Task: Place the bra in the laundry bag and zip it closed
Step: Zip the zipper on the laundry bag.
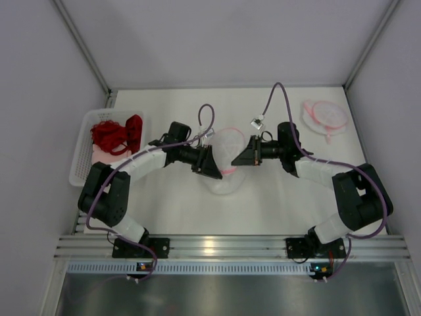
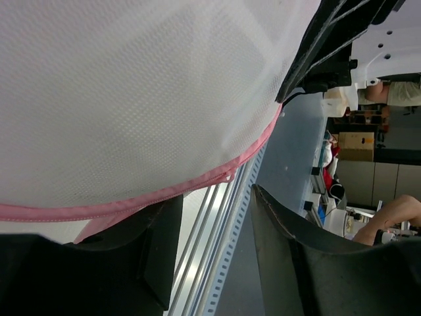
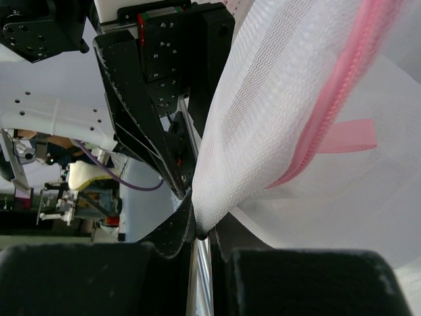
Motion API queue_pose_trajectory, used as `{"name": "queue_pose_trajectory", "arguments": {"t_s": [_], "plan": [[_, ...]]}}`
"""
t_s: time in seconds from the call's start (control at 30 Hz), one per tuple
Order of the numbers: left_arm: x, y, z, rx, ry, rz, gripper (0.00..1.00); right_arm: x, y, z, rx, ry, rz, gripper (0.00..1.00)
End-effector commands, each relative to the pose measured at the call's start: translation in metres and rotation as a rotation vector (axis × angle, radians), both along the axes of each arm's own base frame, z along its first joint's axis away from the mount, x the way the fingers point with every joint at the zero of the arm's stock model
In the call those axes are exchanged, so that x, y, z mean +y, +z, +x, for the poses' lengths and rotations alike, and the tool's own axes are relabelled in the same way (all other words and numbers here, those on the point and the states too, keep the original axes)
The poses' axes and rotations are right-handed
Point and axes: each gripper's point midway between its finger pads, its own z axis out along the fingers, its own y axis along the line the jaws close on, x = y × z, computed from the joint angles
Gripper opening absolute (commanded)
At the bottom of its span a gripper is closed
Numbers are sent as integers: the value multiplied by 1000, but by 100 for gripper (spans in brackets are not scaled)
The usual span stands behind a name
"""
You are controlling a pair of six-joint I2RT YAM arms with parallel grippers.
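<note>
The white mesh laundry bag (image 1: 225, 158) with a pink zipper edge is held up off the table in the middle. My right gripper (image 1: 245, 157) is shut on a fold of its mesh (image 3: 276, 112), pinched at the fingertips (image 3: 204, 227), with the pink zipper (image 3: 335, 92) running just beside them. My left gripper (image 1: 210, 164) is open at the bag's left side. In the left wrist view the bag (image 2: 131, 99) hangs above it, the pink hem (image 2: 164, 194) draped over one finger (image 2: 154, 250), and the gap between the jaws is empty. A red lacy bra (image 1: 115, 135) lies in the basket at left.
A white slatted basket (image 1: 82, 158) stands at the left edge of the table. A second white and pink round item (image 1: 324, 117) lies at the back right. Grey walls close in the left, right and back. The aluminium rail (image 1: 217, 247) runs along the near edge.
</note>
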Motion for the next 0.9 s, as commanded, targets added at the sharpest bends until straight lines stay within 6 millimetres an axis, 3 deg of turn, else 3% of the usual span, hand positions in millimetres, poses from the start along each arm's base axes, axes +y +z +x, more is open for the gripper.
{"name": "queue_pose_trajectory", "arguments": {"t_s": [0.0, 0.4, 0.53, 0.87], "plan": [[-11, 18, 13, -15, 6, -88, 51, 2, 14, -4, -79, 20, 40, 0], [-15, 31, 6, -31, -46, -191, 47, 6, 11, -4, -48, 17, 60, 0], [-13, 32, 0, -26, -65, -204, 37, 7, 11, -1, -38, 9, 62, 0], [-6, 32, -16, -20, -84, -217, 25, 6, 10, 2, -38, 9, 58, 0]]}}
